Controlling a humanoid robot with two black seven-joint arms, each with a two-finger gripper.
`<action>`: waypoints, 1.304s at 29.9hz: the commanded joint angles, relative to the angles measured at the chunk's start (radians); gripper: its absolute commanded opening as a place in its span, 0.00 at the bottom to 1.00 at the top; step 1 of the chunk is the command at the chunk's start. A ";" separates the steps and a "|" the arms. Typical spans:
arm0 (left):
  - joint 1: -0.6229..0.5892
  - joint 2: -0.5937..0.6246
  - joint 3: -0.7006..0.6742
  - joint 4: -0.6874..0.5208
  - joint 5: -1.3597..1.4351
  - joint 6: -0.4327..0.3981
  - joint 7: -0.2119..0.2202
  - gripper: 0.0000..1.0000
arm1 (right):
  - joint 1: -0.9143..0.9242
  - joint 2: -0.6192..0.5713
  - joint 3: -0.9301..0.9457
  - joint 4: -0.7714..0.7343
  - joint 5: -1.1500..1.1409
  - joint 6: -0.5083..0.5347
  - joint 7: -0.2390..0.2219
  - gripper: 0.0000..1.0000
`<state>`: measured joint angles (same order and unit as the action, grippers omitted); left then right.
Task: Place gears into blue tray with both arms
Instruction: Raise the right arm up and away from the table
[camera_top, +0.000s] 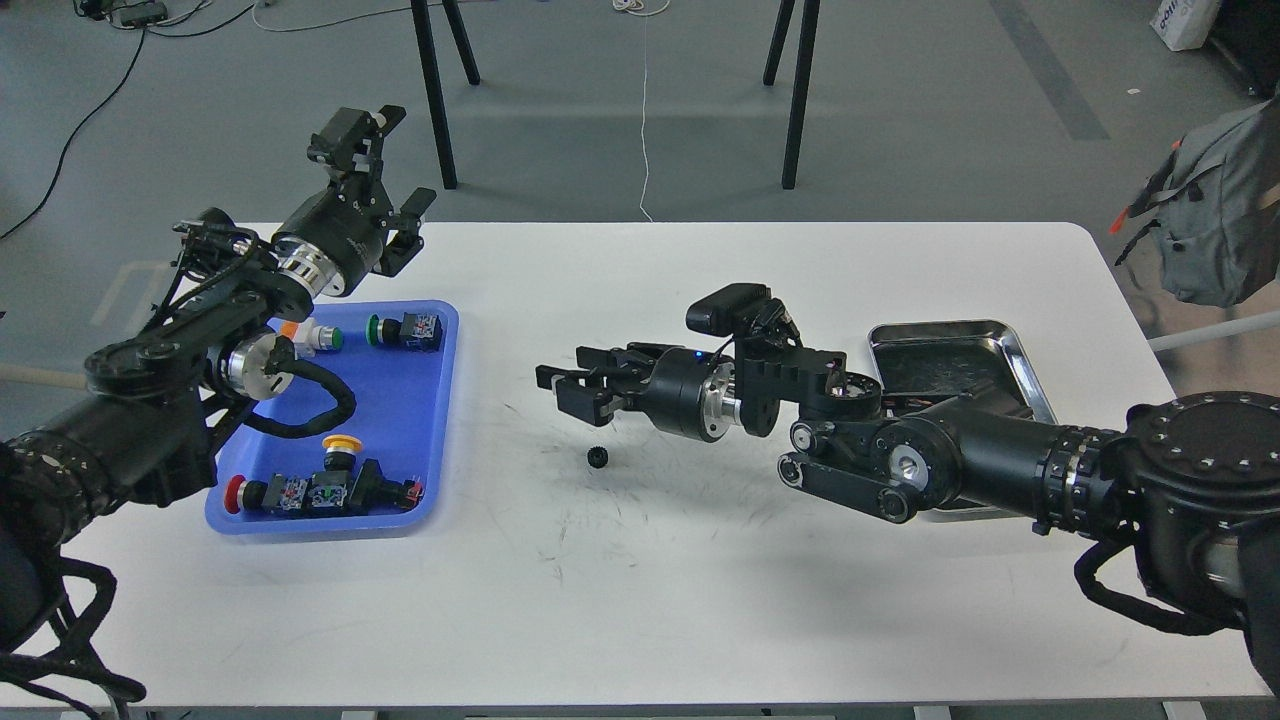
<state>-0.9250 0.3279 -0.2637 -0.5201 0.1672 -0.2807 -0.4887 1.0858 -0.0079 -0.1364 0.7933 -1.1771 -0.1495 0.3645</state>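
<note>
One small black gear (597, 457) lies on the white table, right of the blue tray (425, 420). My right gripper (562, 383) hovers above and slightly left of the gear, pointing left. Its fingers stand open with nothing between them. Over the tray's far left corner, at the table's back edge, my left gripper (408, 232) is held up off the table, open and empty. No gear shows inside the blue tray.
Several push-button switches (320, 490) with red, yellow, green and orange caps lie in the blue tray. A shiny silver tray (950, 345) sits at the right, partly behind my right arm. Black stand legs rise from the floor beyond the table.
</note>
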 joint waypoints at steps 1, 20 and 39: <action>-0.005 -0.003 0.001 0.000 0.002 0.002 0.000 1.00 | 0.037 -0.043 0.063 0.003 0.158 0.019 -0.002 0.81; -0.008 0.005 0.054 -0.082 0.017 0.000 0.000 1.00 | 0.111 -0.352 0.152 -0.042 0.672 0.145 -0.053 0.94; -0.026 0.253 0.164 -0.699 0.372 0.067 0.000 1.00 | -0.023 -0.546 0.313 -0.040 0.884 0.165 -0.068 0.94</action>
<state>-0.9489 0.5379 -0.1390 -1.1473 0.4358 -0.2389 -0.4887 1.0971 -0.5381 0.1207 0.7601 -0.2969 0.0152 0.2944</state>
